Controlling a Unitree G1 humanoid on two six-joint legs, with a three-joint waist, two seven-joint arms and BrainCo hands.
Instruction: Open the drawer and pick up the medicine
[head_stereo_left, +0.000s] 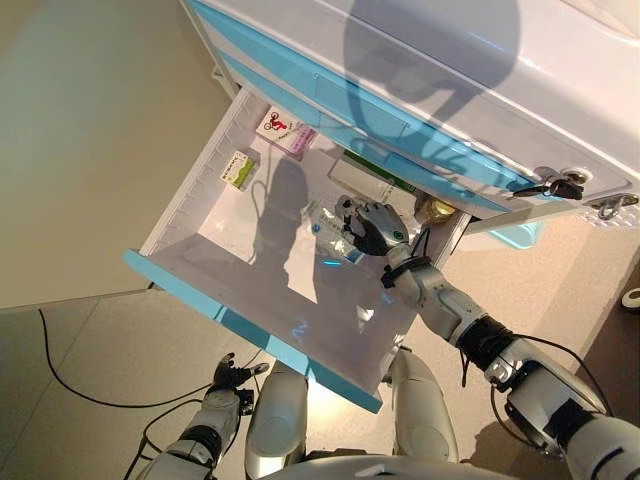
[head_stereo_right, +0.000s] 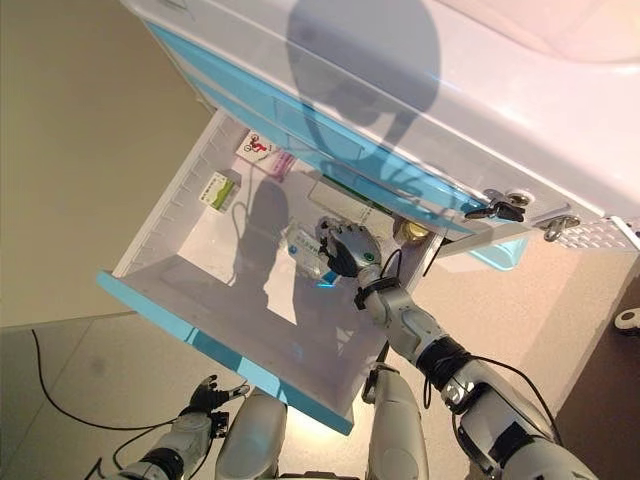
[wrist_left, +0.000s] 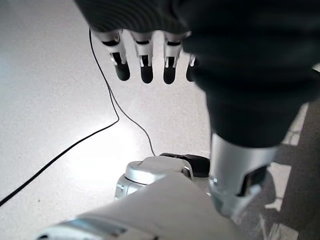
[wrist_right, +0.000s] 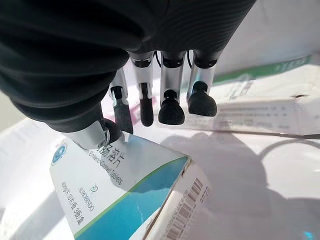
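The right hand is down in the pulled-out light-blue-fronted white drawer, thumb and fingers pinched on a white-and-teal cardboard medicine box, which sits mid-drawer. So the drawer's open and the robot's holding the box; next it probably just needs to lift straight up without dropping it. The left hand hangs below the drawer front, fingers loose, holding nothing.

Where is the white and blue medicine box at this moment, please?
The white and blue medicine box is inside the open drawer, toward its right side, pinched in the right hand; a green box lies apart by the left wall.
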